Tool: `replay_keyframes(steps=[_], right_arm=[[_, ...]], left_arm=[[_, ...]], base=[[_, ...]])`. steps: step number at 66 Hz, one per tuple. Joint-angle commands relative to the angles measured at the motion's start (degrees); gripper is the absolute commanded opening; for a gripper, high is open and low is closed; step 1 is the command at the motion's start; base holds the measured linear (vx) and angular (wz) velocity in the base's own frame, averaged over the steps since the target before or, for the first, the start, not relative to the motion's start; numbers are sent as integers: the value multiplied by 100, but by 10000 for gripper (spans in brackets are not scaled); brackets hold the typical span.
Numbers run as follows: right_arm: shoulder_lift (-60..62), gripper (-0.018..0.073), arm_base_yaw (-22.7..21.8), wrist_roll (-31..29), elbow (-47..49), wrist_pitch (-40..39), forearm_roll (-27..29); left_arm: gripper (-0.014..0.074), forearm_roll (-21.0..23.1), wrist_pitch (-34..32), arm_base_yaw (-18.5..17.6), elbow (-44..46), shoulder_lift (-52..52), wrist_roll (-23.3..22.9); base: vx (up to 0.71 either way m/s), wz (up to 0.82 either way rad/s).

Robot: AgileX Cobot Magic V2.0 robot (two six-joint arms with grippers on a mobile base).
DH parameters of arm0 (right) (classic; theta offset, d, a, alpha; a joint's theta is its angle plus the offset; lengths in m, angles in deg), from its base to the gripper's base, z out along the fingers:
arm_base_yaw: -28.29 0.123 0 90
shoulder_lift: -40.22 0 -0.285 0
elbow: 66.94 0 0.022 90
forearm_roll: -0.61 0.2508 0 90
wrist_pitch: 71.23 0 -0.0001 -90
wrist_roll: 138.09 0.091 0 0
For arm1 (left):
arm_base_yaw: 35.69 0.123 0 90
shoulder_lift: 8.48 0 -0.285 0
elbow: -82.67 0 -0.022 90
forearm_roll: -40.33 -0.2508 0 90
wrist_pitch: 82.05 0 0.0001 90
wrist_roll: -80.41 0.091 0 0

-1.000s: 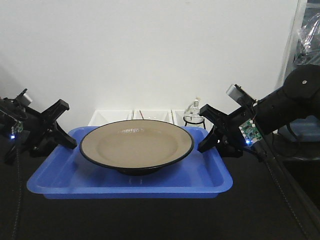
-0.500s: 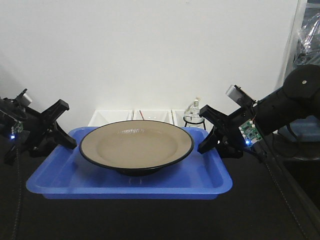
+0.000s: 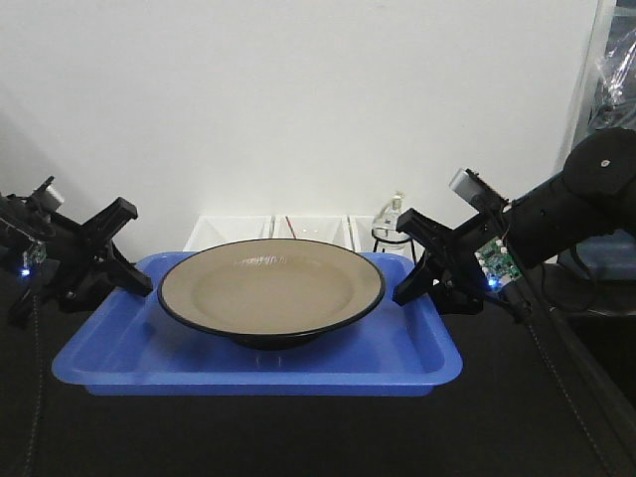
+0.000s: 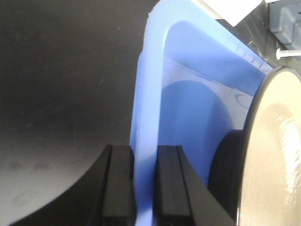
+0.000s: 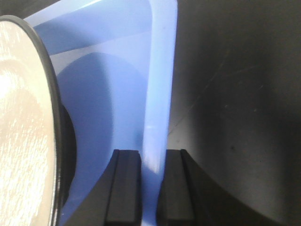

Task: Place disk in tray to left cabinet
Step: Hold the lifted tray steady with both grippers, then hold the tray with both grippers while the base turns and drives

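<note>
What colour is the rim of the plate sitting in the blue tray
Black, around a tan inside; the disk shows it best in the front view.

left gripper (image 4: 143, 188) clamped on blue tray (image 4: 188, 108) side rim, black fingers (image 4: 120, 183) one on each side of rim, disk (image 4: 277, 155) sat on tray floor just inside gripped edge, black rim, tan face, dark surface (image 4: 61, 80) outside tray, white object (image 4: 235, 9) past far corner

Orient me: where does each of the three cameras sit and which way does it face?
Left wrist: on the left arm, looking along the left claw, shut on the tray rim; disk at right.
Right wrist: on the right arm, looking along the right claw, shut on the opposite rim.
Front: between the arms, facing the white wall; both claws show.
All share tray and disk.
</note>
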Motion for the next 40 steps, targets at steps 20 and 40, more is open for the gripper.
replay_keyframes(steps=[20, 40], right_arm=[[361, -4, 116, -52, 222, -174, 840], [361, -4, 116, -46, 222, -176, 840]], left_arm=[[0, 899, 123, -149, 214, 380, -140], [0, 899, 123, -149, 214, 380, -140]], base=[[-14, 8], [-15, 22]])
